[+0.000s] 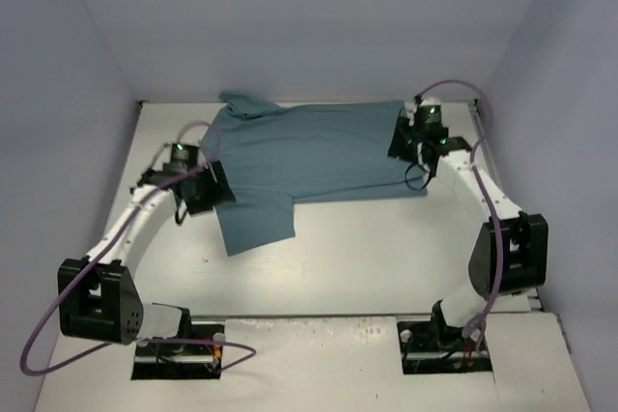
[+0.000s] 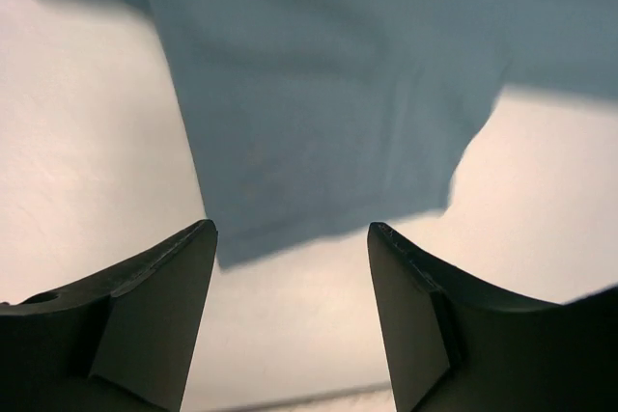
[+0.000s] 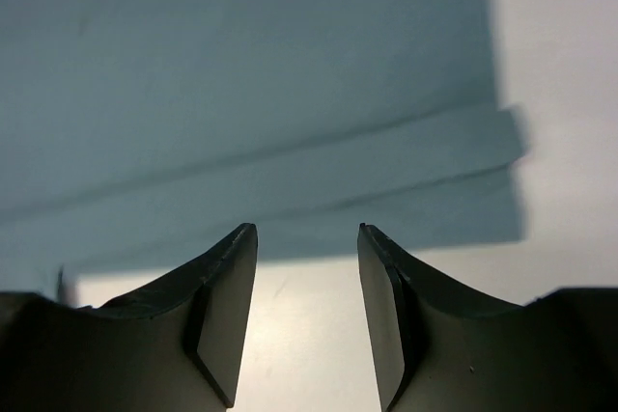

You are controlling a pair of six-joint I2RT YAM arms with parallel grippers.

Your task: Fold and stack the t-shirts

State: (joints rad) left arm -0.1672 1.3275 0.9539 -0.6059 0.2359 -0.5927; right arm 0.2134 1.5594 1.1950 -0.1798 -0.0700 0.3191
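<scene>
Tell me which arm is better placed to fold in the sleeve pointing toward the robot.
Likely left: the left tool, open, sits beside that sleeve; the right tool is at the opposite end of the shirt.

The white left arm (image 1: pixel 135 211) climbs from its base at the near left, folds at a black elbow block (image 1: pixel 97 298) and reaches forward and inward to the black 2-finger left tool (image 1: pixel 205 187), with the wrist tilted downward. Its dark fingers (image 2: pixel 159 287) stand wide apart. The white right arm (image 1: pixel 488 195) mirrors it from the near right, bent at its own black elbow (image 1: pixel 510 253), and stretches farther forward to the right tool (image 1: pixel 410 142). Its fingers (image 3: pixel 222 287) are parted by a narrower gap. A purple cable (image 1: pixel 58 335) loops along each arm.
</scene>
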